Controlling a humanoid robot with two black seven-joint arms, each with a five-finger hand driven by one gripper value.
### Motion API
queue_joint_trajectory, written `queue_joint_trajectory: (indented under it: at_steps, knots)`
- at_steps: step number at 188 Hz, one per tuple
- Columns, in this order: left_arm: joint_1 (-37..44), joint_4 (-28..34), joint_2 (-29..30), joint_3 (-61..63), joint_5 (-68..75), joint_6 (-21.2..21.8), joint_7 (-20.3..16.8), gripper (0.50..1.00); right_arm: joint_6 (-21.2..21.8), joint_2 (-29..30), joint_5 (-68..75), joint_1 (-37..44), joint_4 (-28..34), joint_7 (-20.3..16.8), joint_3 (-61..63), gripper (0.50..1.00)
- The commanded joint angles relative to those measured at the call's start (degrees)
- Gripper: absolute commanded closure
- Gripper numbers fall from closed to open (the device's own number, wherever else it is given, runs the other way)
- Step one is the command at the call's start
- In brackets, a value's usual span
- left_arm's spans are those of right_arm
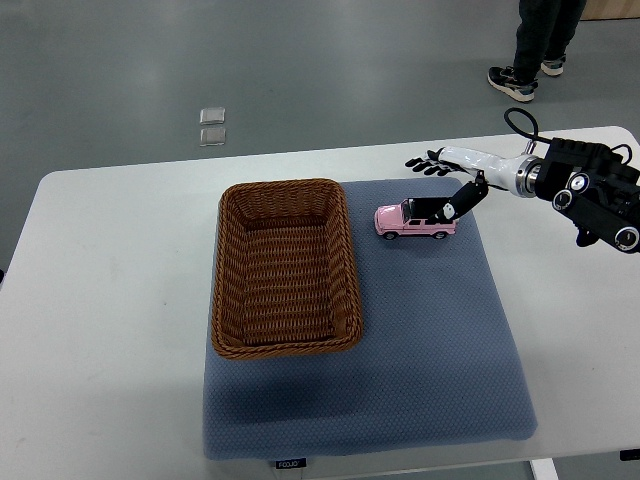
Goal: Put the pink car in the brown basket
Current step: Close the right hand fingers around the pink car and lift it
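The pink car (415,221) sits upright on a blue-grey mat (420,340) that covers the middle of the white tabletop (100,300), toward the tabletop's far edge and right of centre. The brown basket (286,268), a woven rectangular one, stands on the mat's left part, just beside the car but not touching it, and nothing lies inside it. The right hand (447,185) reaches in from the right edge of the tabletop: its white-and-black fingers (425,162) are stretched out flat past the car's far side, while the dark thumb (462,202) angles down onto the car's rear end, so the hand is spread wide with no closed grip on the car. Beyond the tabletop's far right corner a person's legs and shoes (512,82) stand on the grey floor (300,60), and two small clear squares (212,127) lie on the floor further left
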Motion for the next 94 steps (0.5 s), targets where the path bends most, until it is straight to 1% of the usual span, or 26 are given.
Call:
queue_joint_trajectory:
  at_steps: [1,28,49,66,94]
  knots:
    - [0.01,-0.06,0.0,0.0,0.0,0.01,0.0,0.5,-1.04,0.92,-0.01,-0.3,-0.31,-0.02,-0.41,0.593]
    - [0.01,-0.06,0.0,0.0,0.0,0.01,0.0,0.5,-1.39,1.53,-0.01,-1.0,-0.57,-0.02,-0.41,0.595]
    - [0.01,-0.06,0.0,0.09,0.0,0.01,0.0,0.5,-3.06,3.29,-0.01,-1.71,-2.24,-0.02,-0.49,0.595]
    - [0.01,-0.06,0.0,0.09,0.0,0.01,0.0,0.5,-3.5,4.17,-0.01,-1.88,-2.86,-0.02,-0.49,0.595]
    - [0.01,-0.06,0.0,0.09,0.0,0.01,0.0,0.5,-4.03,5.13,-0.01,-2.15,-3.21,-0.1,-0.49,0.607]
